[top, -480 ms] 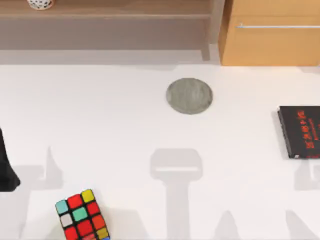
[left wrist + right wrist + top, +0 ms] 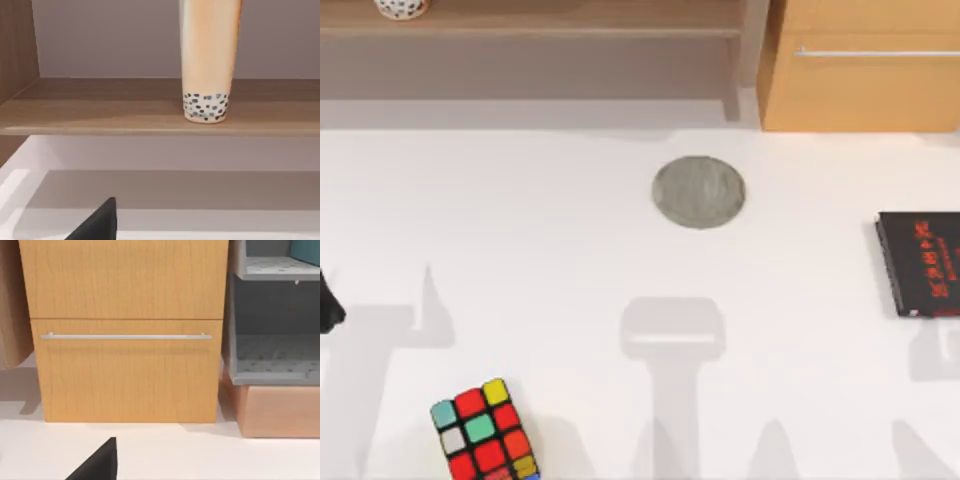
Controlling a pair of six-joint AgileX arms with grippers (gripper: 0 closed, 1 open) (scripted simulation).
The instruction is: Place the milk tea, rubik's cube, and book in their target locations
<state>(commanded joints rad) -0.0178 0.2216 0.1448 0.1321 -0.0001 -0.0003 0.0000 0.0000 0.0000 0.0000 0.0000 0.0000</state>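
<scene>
Milk tea stands on the wooden shelf in the left wrist view; the top view shows cube near the counter's front-left edge, coaster mid-back. Jaws' state: cannot tell.

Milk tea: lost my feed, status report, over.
Milk tea upright on wooden shelf, untouched. Left gripper at table's left edge. Coaster bare. Nothing in the way.
</scene>
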